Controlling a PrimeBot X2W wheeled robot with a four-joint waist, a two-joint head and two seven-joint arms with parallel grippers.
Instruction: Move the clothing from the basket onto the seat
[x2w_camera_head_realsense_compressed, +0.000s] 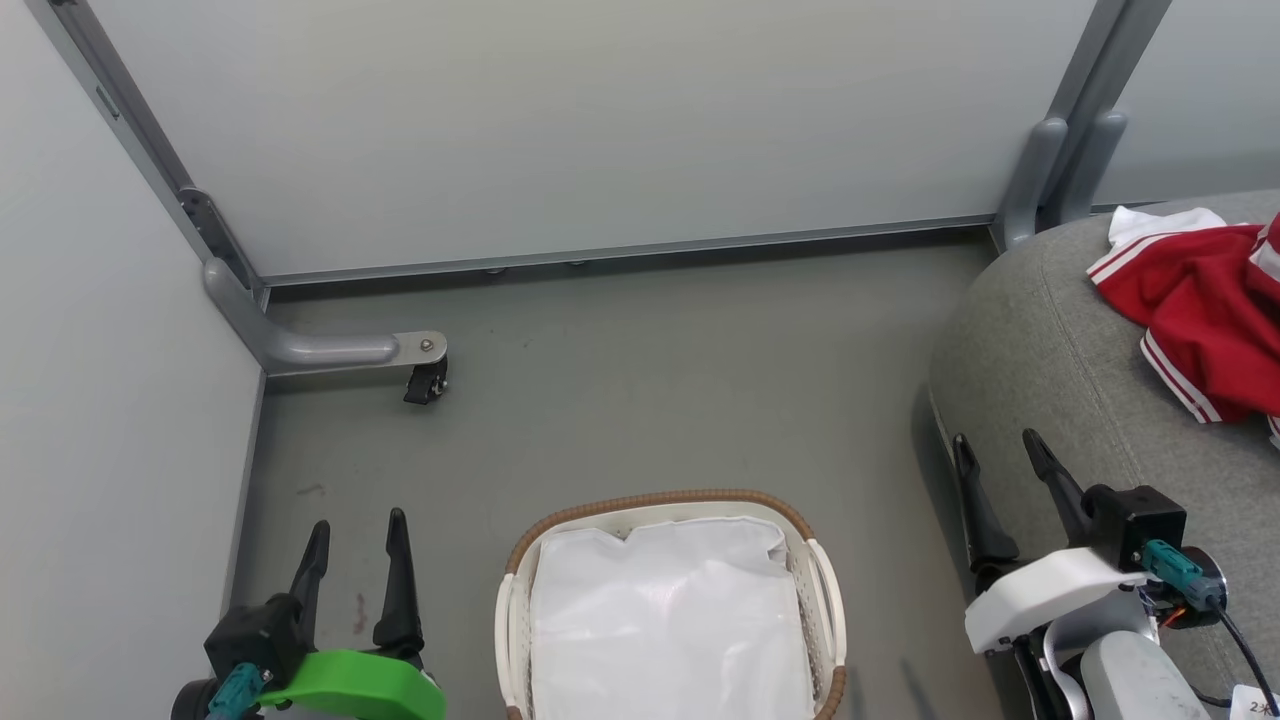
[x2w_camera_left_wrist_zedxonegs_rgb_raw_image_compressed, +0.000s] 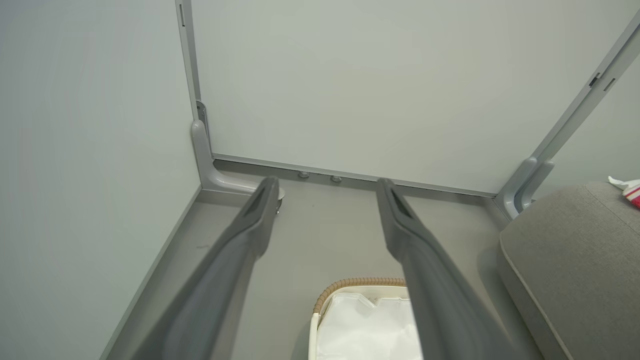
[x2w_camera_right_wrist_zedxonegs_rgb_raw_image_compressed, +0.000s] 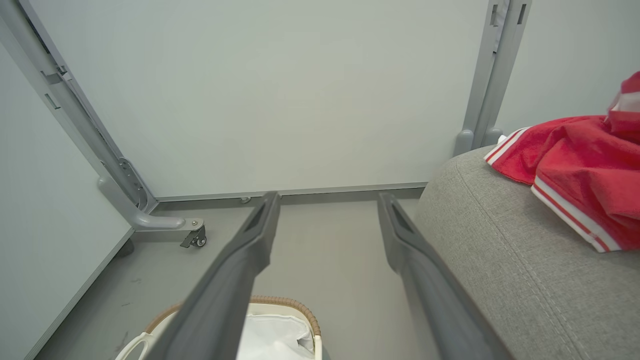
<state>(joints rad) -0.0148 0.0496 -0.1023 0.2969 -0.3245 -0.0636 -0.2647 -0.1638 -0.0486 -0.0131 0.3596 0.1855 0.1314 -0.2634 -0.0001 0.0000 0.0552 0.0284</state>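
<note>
Risk, liner: we judge the likeliest slip to be taking the white liner (x2w_camera_head_realsense_compressed: 670, 610) for a garment. A grab into the basket (x2w_camera_head_realsense_compressed: 660, 497) would drag the liner out or tip the light basket.
Risk, seat edge: the right gripper (x2w_camera_head_realsense_compressed: 996, 440) hangs just beside the rounded flank of the grey seat (x2w_camera_head_realsense_compressed: 1040, 370). A careless swing could scrape its fingers on the fabric.
Risk, slide: the red clothing (x2w_camera_head_realsense_compressed: 1210, 300) is bunched loosely on the cushion top. It could slip toward the floor (x2w_camera_head_realsense_compressed: 650, 380) if we nudged it.
Basket contents: we see the plain white liner and no red fabric. The near end is cut off at the bottom of the head view, so we cannot vouch for that part.
Seat contents: the red clothing with white stripe trim lies there, running off the right edge of the head view and well apart from the basket.
Left gripper (x2w_camera_head_realsense_compressed: 358, 522): fingers spread and empty, over the floor to the left of the basket.
Right gripper: fingers spread, carrying nothing.
Progress: we judge the move done, or nearly so.
</note>
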